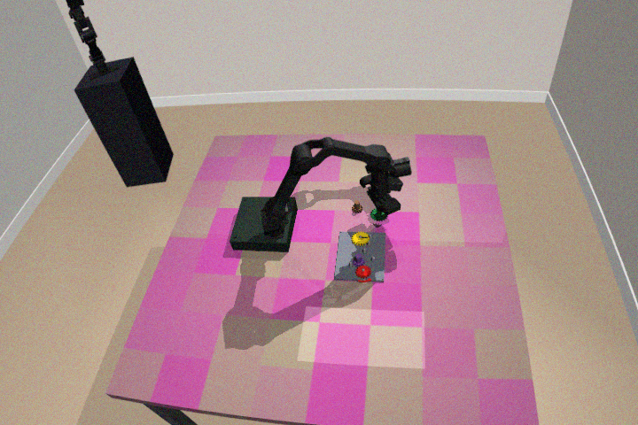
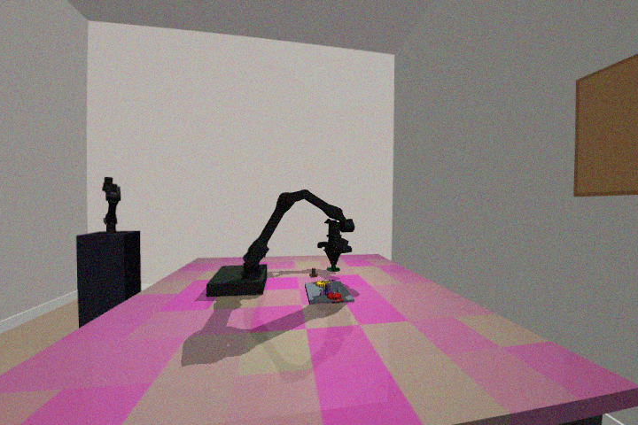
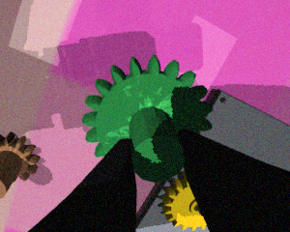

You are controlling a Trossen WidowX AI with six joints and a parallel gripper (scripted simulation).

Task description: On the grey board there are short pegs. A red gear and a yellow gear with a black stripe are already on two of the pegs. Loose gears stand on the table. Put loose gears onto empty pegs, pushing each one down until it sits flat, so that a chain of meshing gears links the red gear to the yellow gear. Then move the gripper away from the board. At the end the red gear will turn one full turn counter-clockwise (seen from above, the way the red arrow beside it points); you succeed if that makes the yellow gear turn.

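My gripper (image 1: 381,210) (image 2: 332,265) (image 3: 155,145) is shut on the knob of the green gear (image 1: 377,215) (image 2: 332,269) (image 3: 130,99) and holds it a little above the table, just behind the grey board (image 1: 346,263) (image 2: 312,293) (image 3: 261,132). The yellow gear (image 1: 360,239) (image 2: 322,283) (image 3: 180,207) sits at the board's back. The red gear (image 1: 361,271) (image 2: 333,297) sits near its front edge. A small purple gear (image 1: 358,259) (image 2: 327,289) stands on the board beside the red gear. A brown gear (image 1: 357,207) (image 2: 313,274) (image 3: 12,157) stands on the table behind the board.
Short pegs rise from the board between the yellow and red gears; their details are too small to tell. The arm's dark base (image 1: 263,224) (image 2: 237,282) is left of the board. A black pedestal (image 1: 124,122) (image 2: 108,273) with another arm stands off the table at the left.
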